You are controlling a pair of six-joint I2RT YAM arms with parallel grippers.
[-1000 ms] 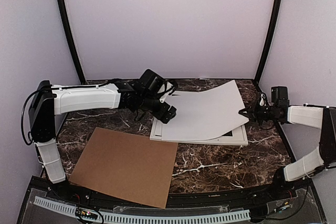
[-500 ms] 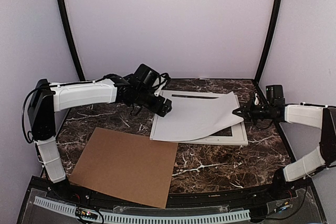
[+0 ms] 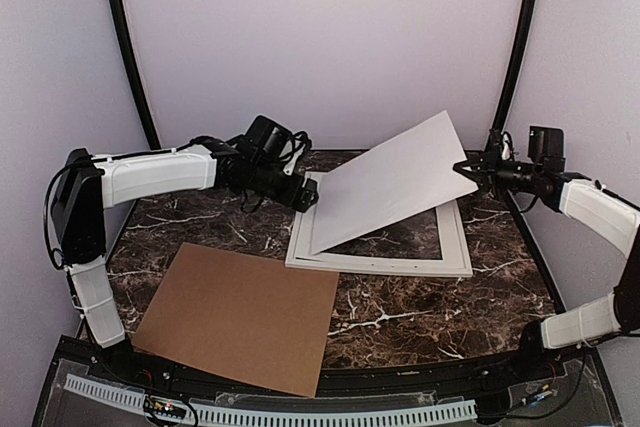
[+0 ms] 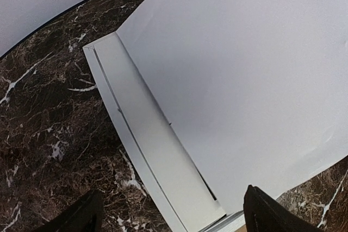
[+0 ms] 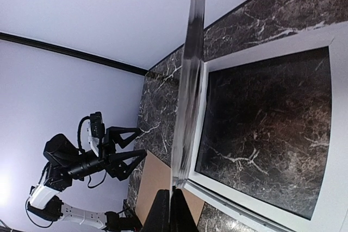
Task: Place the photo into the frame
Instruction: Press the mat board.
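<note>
Pinching the photo by its right corner, the right gripper is clamped tight and holds it tilted, white back up, with its lower-left edge on the frame. The left gripper gapes wide, empty, beside the frame's far-left corner.

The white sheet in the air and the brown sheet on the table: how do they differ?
Colour: the photo shows a white face, the cardboard sheet is brown. Pose: the photo is tilted, pinched by the right gripper, its low corner at the frame; the cardboard sheet lies flat, untouched. Both are thin rectangles.
</note>
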